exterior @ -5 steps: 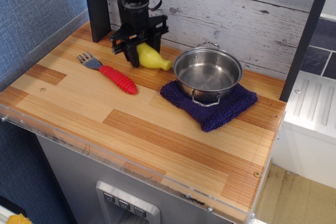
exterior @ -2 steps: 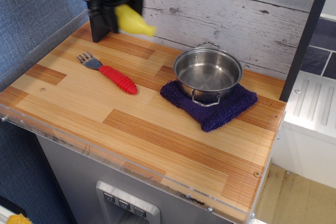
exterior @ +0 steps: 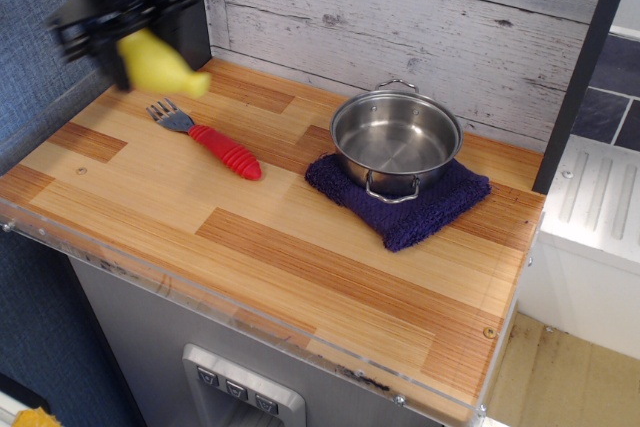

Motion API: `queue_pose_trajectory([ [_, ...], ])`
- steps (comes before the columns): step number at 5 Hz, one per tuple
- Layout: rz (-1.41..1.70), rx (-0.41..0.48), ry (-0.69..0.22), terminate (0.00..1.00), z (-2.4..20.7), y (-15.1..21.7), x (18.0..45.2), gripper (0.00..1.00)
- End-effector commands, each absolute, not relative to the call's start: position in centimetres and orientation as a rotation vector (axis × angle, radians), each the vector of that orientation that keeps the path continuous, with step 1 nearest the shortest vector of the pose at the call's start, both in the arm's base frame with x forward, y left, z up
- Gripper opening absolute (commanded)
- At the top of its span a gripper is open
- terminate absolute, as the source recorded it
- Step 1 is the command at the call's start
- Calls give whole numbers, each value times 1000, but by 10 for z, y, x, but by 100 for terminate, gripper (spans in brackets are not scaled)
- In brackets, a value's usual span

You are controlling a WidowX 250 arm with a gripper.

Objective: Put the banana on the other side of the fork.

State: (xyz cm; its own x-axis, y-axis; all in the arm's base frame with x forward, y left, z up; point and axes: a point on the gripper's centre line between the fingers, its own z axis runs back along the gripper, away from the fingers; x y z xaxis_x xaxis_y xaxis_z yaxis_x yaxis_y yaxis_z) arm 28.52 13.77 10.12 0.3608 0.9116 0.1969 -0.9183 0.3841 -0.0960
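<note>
The yellow toy banana (exterior: 165,68) hangs in the air at the upper left, held in my gripper (exterior: 128,39), which is blurred by motion and shut on it. The banana's stem end points right. It is above the counter's back left part, just up and left of the fork's prongs. The fork (exterior: 207,136) lies on the wooden counter (exterior: 300,247), grey head at the upper left and red ribbed handle running down to the right.
A steel pot (exterior: 395,141) stands on a dark blue cloth (exterior: 402,201) to the right of the fork. A dark post (exterior: 187,7) rises at the back left. A blue wall runs along the left, a plank wall along the back.
My gripper lifted the banana off the counter from behind the fork's handle, then carried it up and leftward, to the left of the fork's head.
</note>
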Motion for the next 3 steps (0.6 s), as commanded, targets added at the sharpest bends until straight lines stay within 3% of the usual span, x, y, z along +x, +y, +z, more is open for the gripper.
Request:
queue_pose_trajectory([
  [1,1233,50,-249,0,90,154,240,0],
  [3,1288,55,-202,0,58,171,222,0],
])
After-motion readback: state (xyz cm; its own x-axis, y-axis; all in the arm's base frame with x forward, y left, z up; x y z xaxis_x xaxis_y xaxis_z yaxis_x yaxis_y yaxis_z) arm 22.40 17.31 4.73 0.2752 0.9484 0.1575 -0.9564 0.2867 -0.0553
